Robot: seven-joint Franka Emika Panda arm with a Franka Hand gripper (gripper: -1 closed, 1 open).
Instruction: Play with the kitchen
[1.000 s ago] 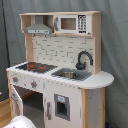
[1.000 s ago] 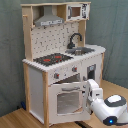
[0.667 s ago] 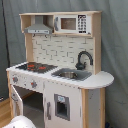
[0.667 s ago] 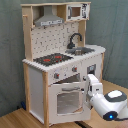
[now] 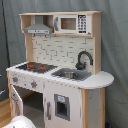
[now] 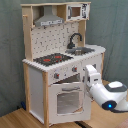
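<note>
Arm (image 6: 102,90) close against kitchen (image 6: 60,95) front.

A grey-blue curtain (image 5: 112,50) is hung across the whole backdrop in both exterior views; soft vertical folds are seen in it, and it reaches down to the floor. In the second exterior view the same cloth (image 6: 10,55) is shown at both sides, slightly darker toward the second exterior view's left. The floor (image 6: 15,119) is laid in light wood planks — a warm yellowish tone — and a strip of it (image 5: 4,112) is also caught at the first exterior view's lower left corner. The scene is lit evenly and softly — no hard shadows are cast on the curtain.
</note>
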